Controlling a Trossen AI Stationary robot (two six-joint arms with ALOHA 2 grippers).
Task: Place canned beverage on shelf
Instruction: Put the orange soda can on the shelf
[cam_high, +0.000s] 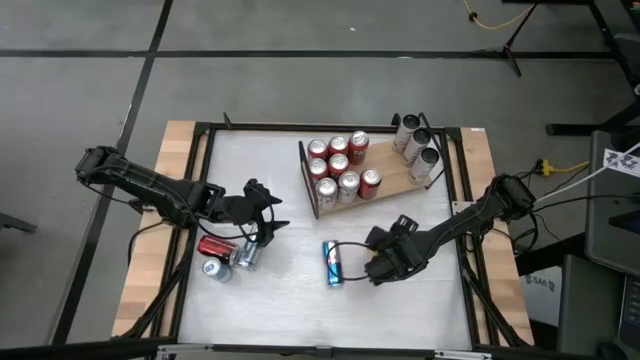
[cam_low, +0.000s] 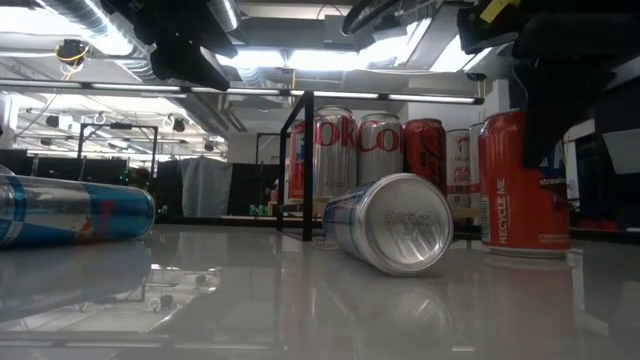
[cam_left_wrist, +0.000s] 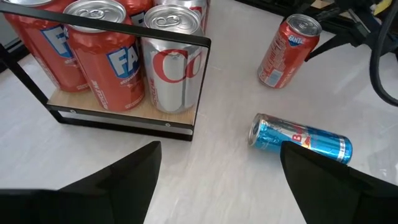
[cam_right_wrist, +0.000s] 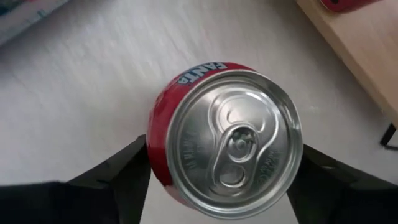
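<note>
A red Fanta can stands upright on the white table, near the table's right side, with my right gripper around it, one finger on each side. The low view shows the same can with its base on the table. The shelf, a wood-grain board with a dark rail on its left short edge, lies at the far middle and holds several red and silver cans. My left gripper hovers open at the left with nothing between its fingers. My right gripper has the Fanta can's side wall just under the top rim between its two fingers, one on each opposite side. The fingers come from above, slanting steeply down. The can stays upright with its base on the table.
A blue can lies on its side just left of my right gripper. A red can and a silver one lie below my left gripper, and another silver one stands there. Three more cans stand at the shelf's right end. A dark frame edges the table.
</note>
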